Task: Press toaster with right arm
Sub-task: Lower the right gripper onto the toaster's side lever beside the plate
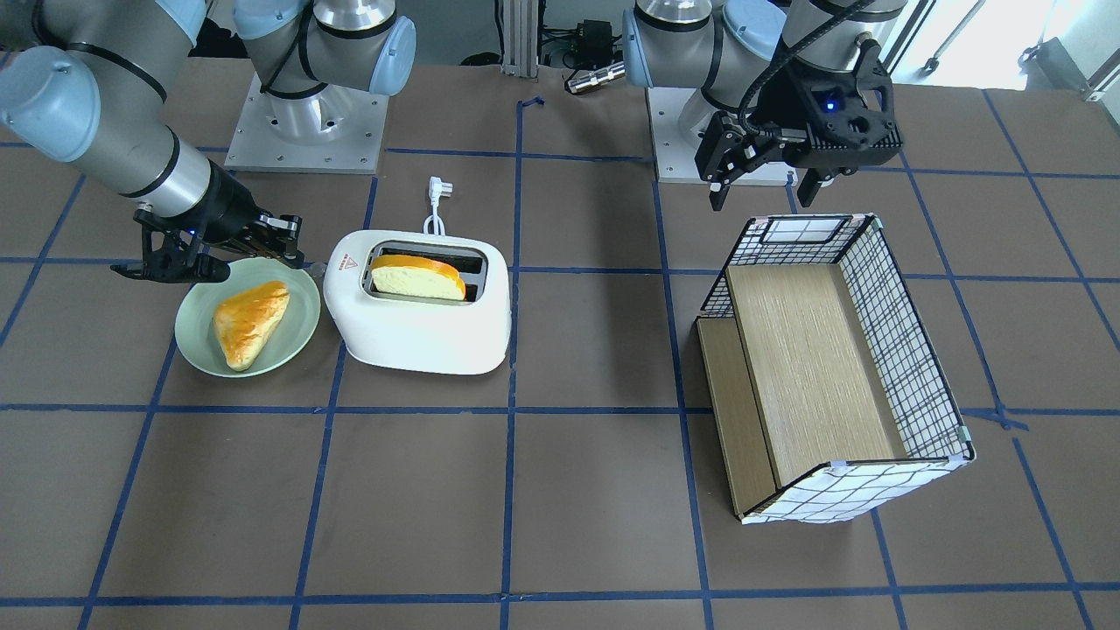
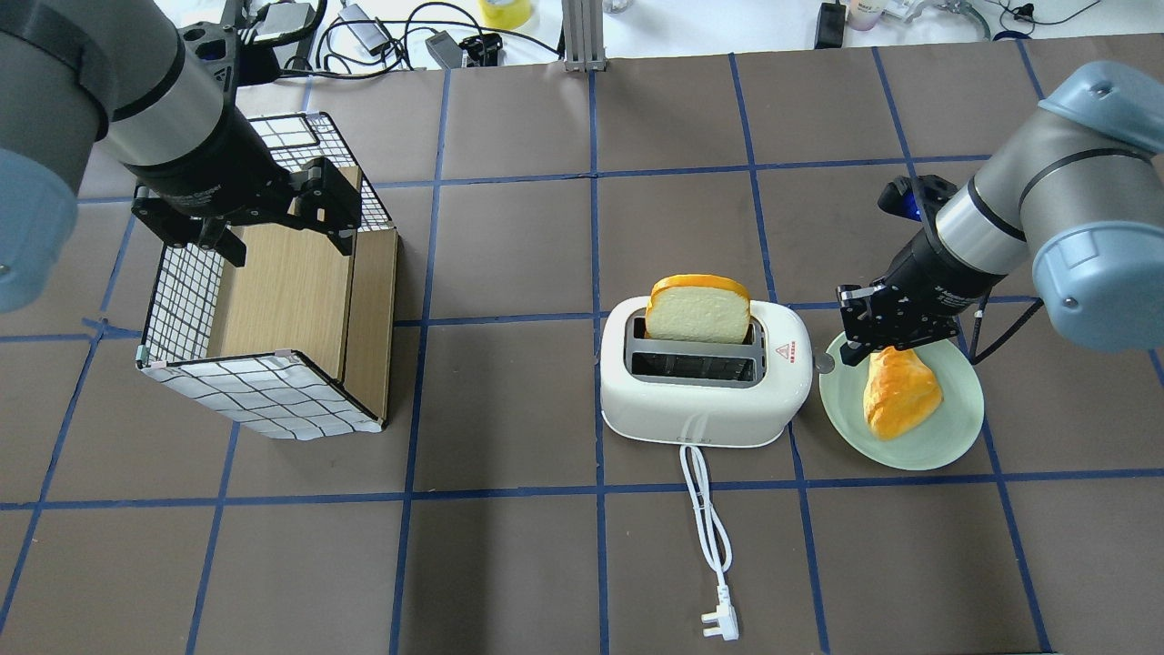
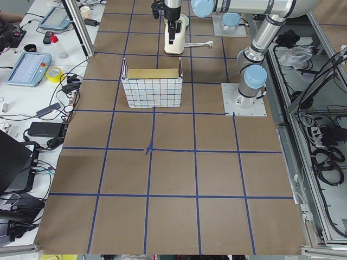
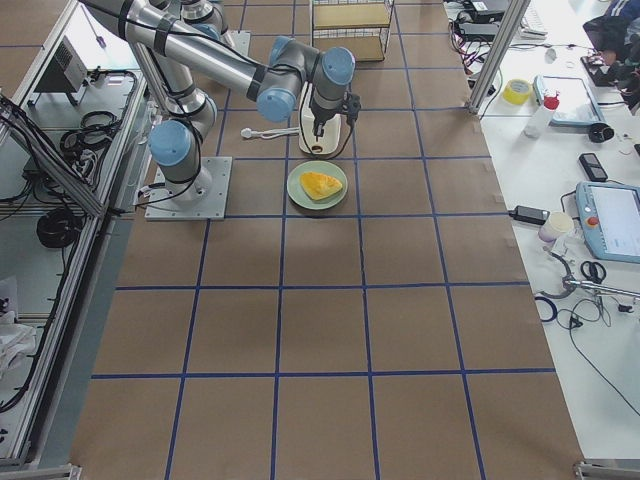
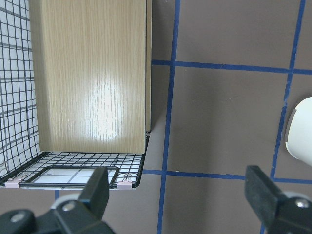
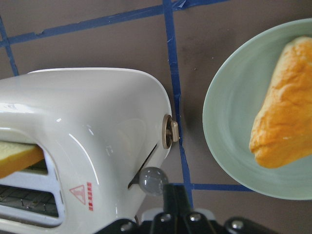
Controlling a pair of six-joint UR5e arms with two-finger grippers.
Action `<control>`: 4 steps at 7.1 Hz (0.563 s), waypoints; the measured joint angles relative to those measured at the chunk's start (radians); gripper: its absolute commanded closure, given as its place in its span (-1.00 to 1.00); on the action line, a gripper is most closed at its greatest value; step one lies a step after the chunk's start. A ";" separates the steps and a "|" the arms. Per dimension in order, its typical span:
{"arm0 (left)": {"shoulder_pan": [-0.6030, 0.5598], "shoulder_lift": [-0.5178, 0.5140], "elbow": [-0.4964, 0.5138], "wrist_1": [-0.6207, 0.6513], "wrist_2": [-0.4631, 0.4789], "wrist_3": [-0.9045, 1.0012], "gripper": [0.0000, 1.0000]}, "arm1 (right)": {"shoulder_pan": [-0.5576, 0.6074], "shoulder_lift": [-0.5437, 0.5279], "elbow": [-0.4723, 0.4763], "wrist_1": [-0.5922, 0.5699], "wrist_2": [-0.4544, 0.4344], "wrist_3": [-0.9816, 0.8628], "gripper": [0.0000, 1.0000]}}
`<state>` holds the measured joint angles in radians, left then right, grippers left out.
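The white toaster [image 1: 420, 328] [image 2: 700, 414] stands mid-table with a bread slice [image 2: 698, 314] upright in its far slot. In the right wrist view the toaster [image 6: 97, 122] shows its end with a beige dial [image 6: 168, 131] and a grey lever knob [image 6: 153, 180]. My right gripper [image 2: 852, 350] [image 1: 296, 257] is shut, low at the toaster's end and over the plate's edge. Its closed fingertips [image 6: 174, 195] are right beside the lever knob, seemingly touching it. My left gripper [image 2: 282, 238] [image 1: 763, 192] is open and empty above the basket.
A pale green plate [image 2: 946, 437] [image 1: 197, 341] with a piece of bread [image 2: 898, 393] lies right beside the toaster's lever end. The wire-grid basket [image 2: 255, 396] [image 1: 901, 350] with wooden boards lies on its side under my left arm. The toaster's cord and plug [image 2: 718, 623] trail towards the robot.
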<state>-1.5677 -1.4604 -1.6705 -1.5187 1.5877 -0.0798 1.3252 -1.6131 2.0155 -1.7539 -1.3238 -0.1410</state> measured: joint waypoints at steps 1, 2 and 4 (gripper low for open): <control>0.000 0.000 0.000 0.000 0.000 0.000 -1.00 | 0.000 -0.006 0.009 -0.017 0.002 0.027 1.00; 0.000 0.000 0.000 0.000 0.000 0.000 -1.00 | 0.001 -0.008 0.013 -0.023 0.008 0.040 1.00; 0.000 0.000 0.000 0.000 0.000 0.000 -1.00 | 0.001 -0.010 0.021 -0.027 0.032 0.047 1.00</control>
<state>-1.5677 -1.4603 -1.6705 -1.5186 1.5877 -0.0798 1.3261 -1.6226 2.0361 -1.7805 -1.2918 -0.0938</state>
